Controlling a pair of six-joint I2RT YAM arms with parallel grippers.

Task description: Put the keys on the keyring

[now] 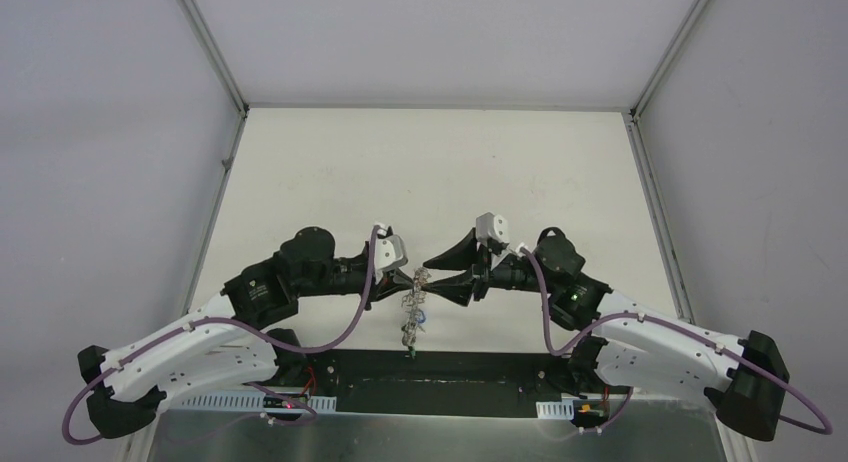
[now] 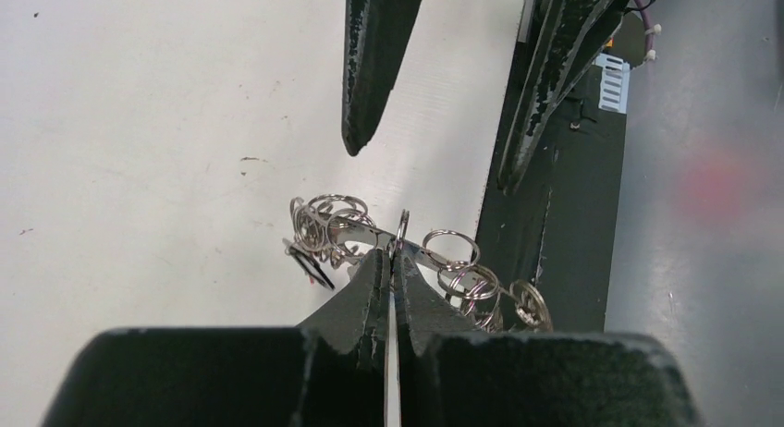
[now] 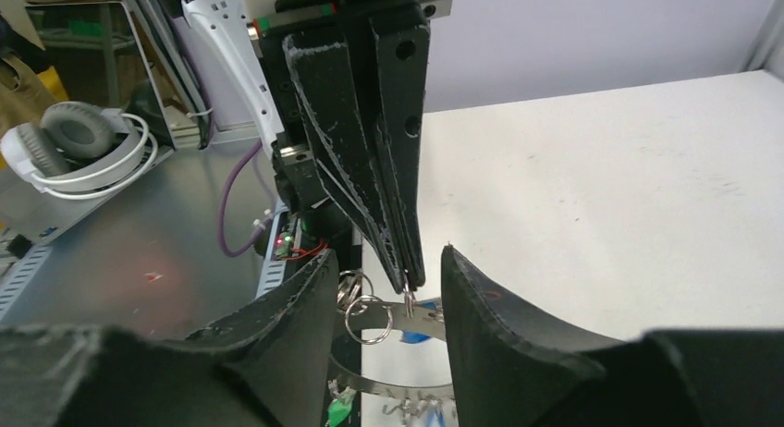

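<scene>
Silver-grey metal at the centre of the work: the keyring (image 1: 415, 304) hangs in the air over the middle of the near edge of the bench (image 1: 430, 172), between the two arms.

Left side: the left end effector (image 2: 393, 257) is pressed together, pinching one small wire loop (image 2: 403, 231) on the rim of the keyring. Nothing else supports the ring. From the left wrist, more loops fan out to either side of the pinch, and a black-and-red key (image 2: 310, 268) dangles at the left of the cluster.

Centre: the ring droops below the pinch. A green key (image 1: 410, 354) hangs lowest, just over the near edge. From the right wrist a blue tag (image 3: 431, 410) shows beside it on the band. How many keys are on in all cannot be told.

Right side: the right end effector (image 1: 430, 274) is spread wide, its fingers (image 3: 481, 302) straddling the pinched loop without touching it. It carries nothing that I can see.

Judgement: keys appear threaded already, so the step in hand looks like a regrip or steadying of the ring between the arms. The next move calls for the right fingers to meet on the band or a loop just beside the left pinch, squarely, before the left lets go. A skewed bite risks the ring swinging or dropping to the bench.
</scene>
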